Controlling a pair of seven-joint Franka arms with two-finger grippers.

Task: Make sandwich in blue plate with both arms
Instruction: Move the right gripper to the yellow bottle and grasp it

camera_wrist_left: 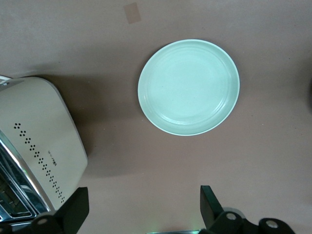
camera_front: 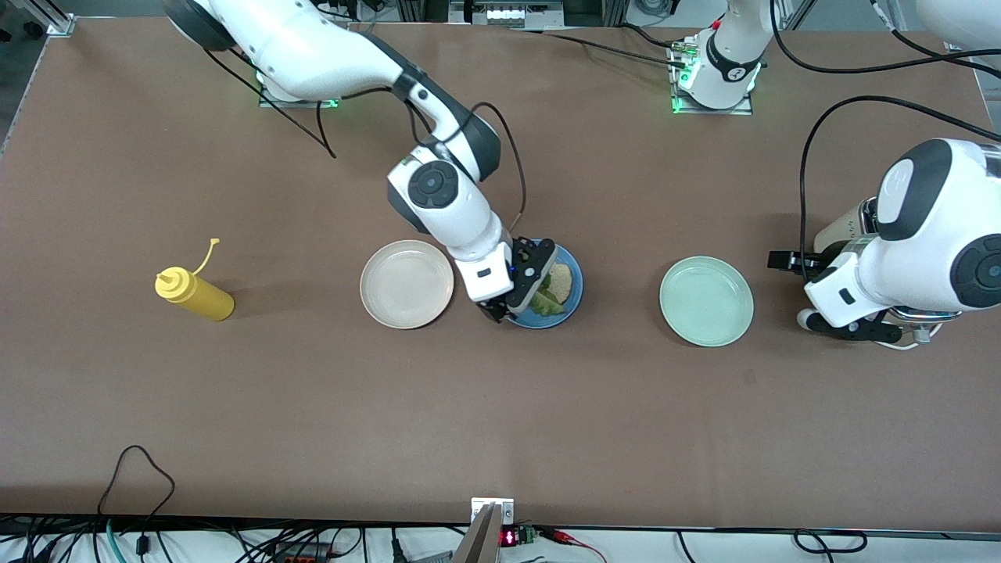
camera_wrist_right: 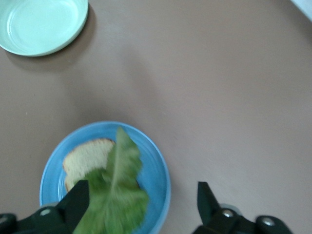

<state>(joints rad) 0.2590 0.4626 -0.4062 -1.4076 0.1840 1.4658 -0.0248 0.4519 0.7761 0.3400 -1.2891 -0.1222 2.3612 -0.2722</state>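
I have the right gripper (camera_front: 522, 291) open over the round blue plate (camera_front: 572, 299) mid-desk, crinkled green lettuce leaf (camera_wrist_right: 114, 195) lying on the tan bread slice (camera_wrist_right: 87, 157); next comes the second slice, and the left gripper (camera_wrist_left: 141, 209) waits open beside the mint-green plate (camera_wrist_left: 188, 87).

The front view looks down from high across the table (camera_front: 500, 407), facing both arm bases. The left wrist view looks straight down, close, on the mint-green plate (camera_wrist_left: 188, 87) and a toaster (camera_wrist_left: 34, 146). The right wrist view hangs close over the blue plate (camera_wrist_right: 158, 170), sharing that green plate.
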